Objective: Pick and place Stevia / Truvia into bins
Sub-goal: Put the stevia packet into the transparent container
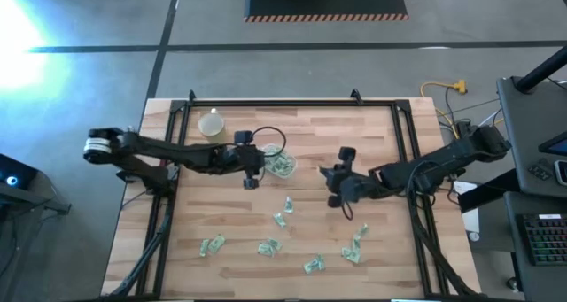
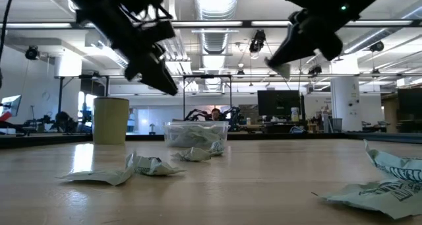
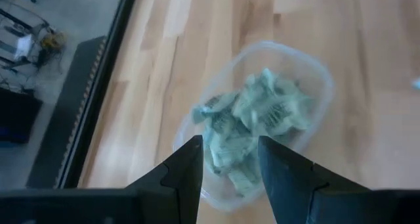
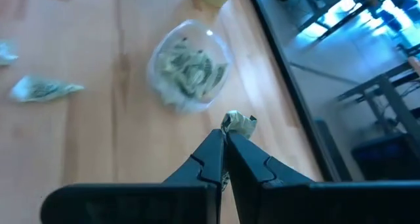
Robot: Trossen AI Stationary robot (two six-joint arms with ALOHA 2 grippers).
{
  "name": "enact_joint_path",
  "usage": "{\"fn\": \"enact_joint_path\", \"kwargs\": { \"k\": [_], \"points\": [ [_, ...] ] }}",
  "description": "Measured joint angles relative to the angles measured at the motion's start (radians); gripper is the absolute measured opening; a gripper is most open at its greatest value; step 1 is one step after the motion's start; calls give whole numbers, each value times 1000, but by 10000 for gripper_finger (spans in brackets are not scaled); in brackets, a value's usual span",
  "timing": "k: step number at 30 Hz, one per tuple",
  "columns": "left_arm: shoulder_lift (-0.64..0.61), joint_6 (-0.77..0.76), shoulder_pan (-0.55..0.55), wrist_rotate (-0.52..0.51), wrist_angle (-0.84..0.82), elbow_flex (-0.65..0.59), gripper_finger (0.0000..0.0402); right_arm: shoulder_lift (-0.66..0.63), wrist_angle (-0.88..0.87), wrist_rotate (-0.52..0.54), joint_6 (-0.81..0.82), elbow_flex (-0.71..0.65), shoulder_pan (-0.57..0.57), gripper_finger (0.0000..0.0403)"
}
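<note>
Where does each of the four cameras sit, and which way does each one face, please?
High: overhead, facing down on the table, both arms.
Low: at tabletop height, facing across to the clear tub and yellow cup; arms overhead.
Left wrist: above the tub, the left gripper open.
Right wrist: the right gripper shut on a sachet, tub beyond.
All four share the tub.

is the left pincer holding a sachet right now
No, in the left wrist view the left pincer stands open with nothing between its fingers, poised over the clear tub of sachets.
</note>
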Motion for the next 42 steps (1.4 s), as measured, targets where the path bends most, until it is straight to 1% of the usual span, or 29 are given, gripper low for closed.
{"fn": "enact_joint_path", "kwargs": {
  "k": [2,5,7,10,15,17,19,23,27,30,33,37,40,42],
  "points": [
    [-49,-37,-30,-2,-68,-1,130,14,44,-8,-39,-1,-28,11],
    [-123,-91,-89,-1,-139,-8,130,35,105,-56,-92,-2,-71,11],
    [-169,-133,-133,0,-176,-12,130,53,165,-103,-133,-1,-100,11],
    [-215,-236,-208,0,-269,-12,130,97,285,-189,-212,-1,-143,11],
    [-254,-435,-336,0,-404,-13,130,195,485,-340,-326,9,-220,11],
    [-260,-471,-375,0,-423,-14,130,236,538,-390,-342,26,-251,11],
    [-258,-477,-404,-2,-415,-13,130,280,540,-414,-348,49,-281,11],
    [-248,-469,-418,-11,-413,-14,130,382,543,-425,-343,108,-334,11],
    [-242,-469,-418,-29,-416,-14,130,482,540,-489,-336,171,-374,11],
    [-241,-468,-418,-31,-419,-14,130,536,477,-502,-313,223,-392,11],
    [-241,-468,-418,-32,-413,-14,130,562,382,-501,-284,273,-404,11],
    [-236,-468,-418,-33,-399,-13,130,571,301,-501,-248,312,-410,13],
    [-236,-469,-418,-33,-394,-13,130,561,278,-505,-255,315,-408,27],
    [-236,-469,-418,-33,-393,-13,130,550,277,-529,-259,308,-408,42]
  ]
}}
